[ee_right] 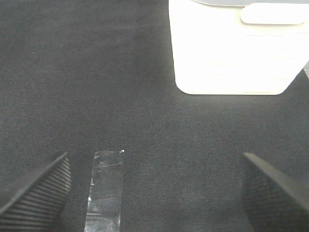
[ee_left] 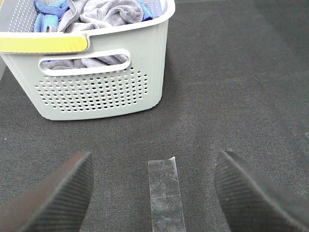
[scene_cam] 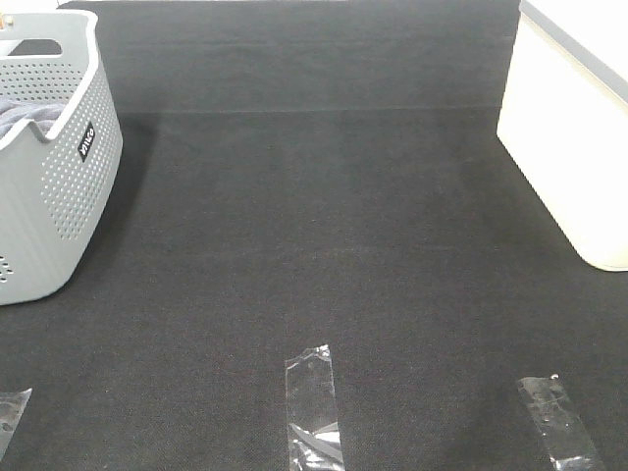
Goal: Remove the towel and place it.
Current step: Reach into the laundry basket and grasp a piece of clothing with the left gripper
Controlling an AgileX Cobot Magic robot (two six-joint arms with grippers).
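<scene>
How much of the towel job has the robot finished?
Nothing looks done yet. The towel lies crumpled inside the grey basket, beside a blue cloth. Nothing is in hand: the left gripper and the right gripper are both open and empty over the black mat. Left to do: grab the towel, lift it out and put it down.

The basket (ee_left: 96, 92) was noted as pale grey, patterned with rows of small round holes; a yellow strip (ee_left: 43, 44) was seen on its rim, a black label (scene_cam: 85, 139) with white lettering on its side. The towel (ee_left: 104, 14) was recorded as grey-lavender, the cloth (ee_left: 48, 10) bright blue. The mat (scene_cam: 324, 216) was marked black, finely woven; tape strips (scene_cam: 312, 402) clear; the bin (scene_cam: 569, 147) cream.
</scene>
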